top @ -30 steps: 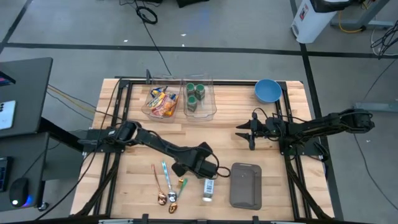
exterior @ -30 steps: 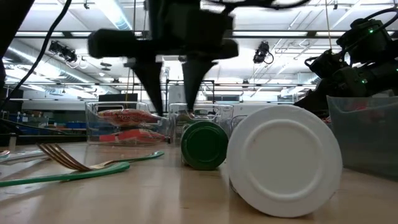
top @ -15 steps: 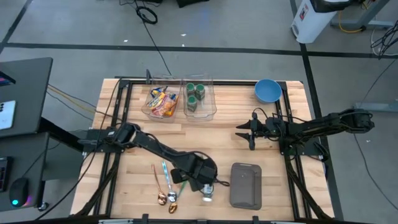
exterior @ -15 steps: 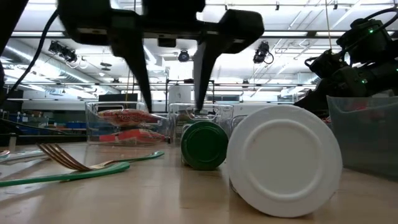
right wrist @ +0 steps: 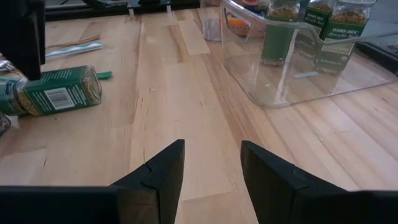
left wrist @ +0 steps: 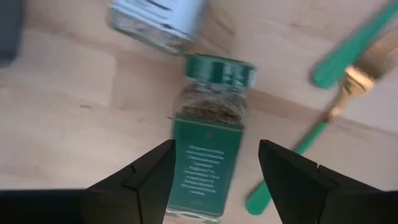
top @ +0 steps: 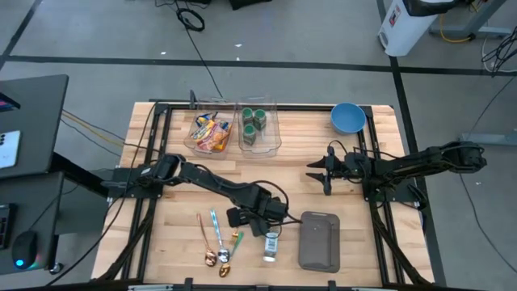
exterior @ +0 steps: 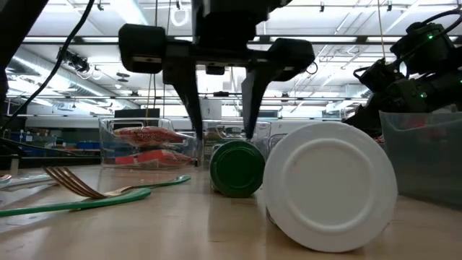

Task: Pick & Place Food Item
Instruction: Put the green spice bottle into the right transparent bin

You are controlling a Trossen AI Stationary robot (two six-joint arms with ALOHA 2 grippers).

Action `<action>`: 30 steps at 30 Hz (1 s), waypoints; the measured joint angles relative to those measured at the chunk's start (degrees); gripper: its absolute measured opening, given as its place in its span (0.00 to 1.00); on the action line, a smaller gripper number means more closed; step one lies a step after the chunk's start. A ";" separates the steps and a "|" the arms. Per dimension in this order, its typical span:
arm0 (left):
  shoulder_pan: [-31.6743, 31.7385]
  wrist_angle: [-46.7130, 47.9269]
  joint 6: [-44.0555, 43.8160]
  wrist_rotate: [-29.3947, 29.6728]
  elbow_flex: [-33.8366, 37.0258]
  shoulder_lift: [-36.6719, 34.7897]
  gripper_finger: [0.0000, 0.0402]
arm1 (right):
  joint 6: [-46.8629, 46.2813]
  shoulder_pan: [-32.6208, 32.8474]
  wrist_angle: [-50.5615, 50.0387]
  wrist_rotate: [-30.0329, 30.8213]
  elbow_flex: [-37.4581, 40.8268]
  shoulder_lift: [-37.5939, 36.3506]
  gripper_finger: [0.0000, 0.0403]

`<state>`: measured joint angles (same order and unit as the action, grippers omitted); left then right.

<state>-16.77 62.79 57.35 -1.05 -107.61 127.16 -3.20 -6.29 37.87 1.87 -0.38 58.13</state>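
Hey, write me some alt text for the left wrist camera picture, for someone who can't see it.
The left gripper hangs with open jaws straight above a green-labelled spice jar with a green cap lying on its side on the light wooden table. A green-handled fork lies beside the jar, and part of a second jar with a white label lies beyond its cap.

**Greens on pale wood**

The spice jar (left wrist: 208,130) has a green cap and a dark green label with white print. The fork (left wrist: 339,106) pairs a gold head with a green handle. The bowl (top: 347,118) is blue, the counter (top: 291,174) light wood.
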 joint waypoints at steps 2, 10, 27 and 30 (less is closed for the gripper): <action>0.35 0.64 1.65 -0.31 0.00 0.01 0.60 | 0.02 -0.01 -0.34 0.00 0.00 -0.01 0.41; 1.91 -0.31 4.01 0.60 -0.07 1.23 0.61 | 0.07 0.00 -0.44 -0.02 0.00 0.00 0.41; 2.40 -1.92 -7.63 1.20 -0.33 7.35 0.55 | 0.17 0.00 -0.46 -0.61 0.00 0.00 0.41; 2.42 -1.88 -11.11 1.22 -0.33 7.38 0.52 | 0.17 0.01 -0.46 -0.61 0.00 0.00 0.41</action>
<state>-14.35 60.91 46.24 0.16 -107.95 134.54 -3.03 -6.28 37.41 1.26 -0.38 58.13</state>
